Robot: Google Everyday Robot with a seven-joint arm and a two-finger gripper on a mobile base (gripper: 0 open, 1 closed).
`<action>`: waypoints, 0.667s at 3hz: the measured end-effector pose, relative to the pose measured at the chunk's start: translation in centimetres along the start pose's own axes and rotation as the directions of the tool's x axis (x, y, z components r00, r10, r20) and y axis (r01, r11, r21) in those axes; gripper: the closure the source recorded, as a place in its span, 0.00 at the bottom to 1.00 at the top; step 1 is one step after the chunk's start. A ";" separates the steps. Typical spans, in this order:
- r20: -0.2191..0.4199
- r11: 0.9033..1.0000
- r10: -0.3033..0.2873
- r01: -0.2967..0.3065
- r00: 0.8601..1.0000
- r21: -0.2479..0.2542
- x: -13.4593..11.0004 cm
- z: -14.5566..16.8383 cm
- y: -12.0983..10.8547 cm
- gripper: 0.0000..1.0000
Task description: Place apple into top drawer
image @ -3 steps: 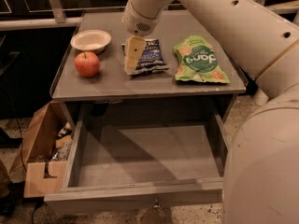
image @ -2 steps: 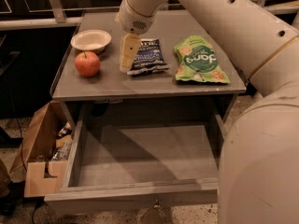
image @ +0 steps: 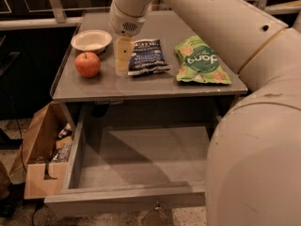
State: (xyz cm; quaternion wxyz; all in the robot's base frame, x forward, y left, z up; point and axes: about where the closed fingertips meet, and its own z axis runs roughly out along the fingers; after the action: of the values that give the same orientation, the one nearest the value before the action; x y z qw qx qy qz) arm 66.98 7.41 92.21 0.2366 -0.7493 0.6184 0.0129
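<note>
Since the earlier frames the gripper [image: 123, 55] has been sliding across the cabinet top toward the apple [image: 87, 64], coming off the dark snack bag [image: 146, 56]. Now it's hanging just beside the apple, btwn it and that bag, not touching the fruit. Can't tell whether the gripper is open or clenched; either way it's grasping nothing.

The apple is sitting upright on the cabinet top, w/ the white bowl [image: 91, 40] just behind it and the top drawer [image: 141, 157] standing open below and in front of it.

You're looking at the approach step, so keep centring over the apple before dropping. Round fruit is likely rolling if you're nudging it from one side, so straddle it evenly and come straight down. Watch the bowl rim behind the apple while you're closing. Lift clear of the cabinet edge before heading down to the drawer, and don't drift toward the cardboard box [image: 40, 135] on the floor beyond the apple's side.
</note>
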 end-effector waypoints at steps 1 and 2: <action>-0.202 1.000 -0.016 0.020 0.979 0.016 -0.5 0.6 -0.8 0.00; -0.249 0.997 -0.057 0.069 0.967 0.038 -0.6 1.1 -2.4 0.00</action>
State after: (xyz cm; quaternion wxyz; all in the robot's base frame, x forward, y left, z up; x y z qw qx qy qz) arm 69.37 8.67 92.18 0.1750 -0.7587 0.6191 -0.1027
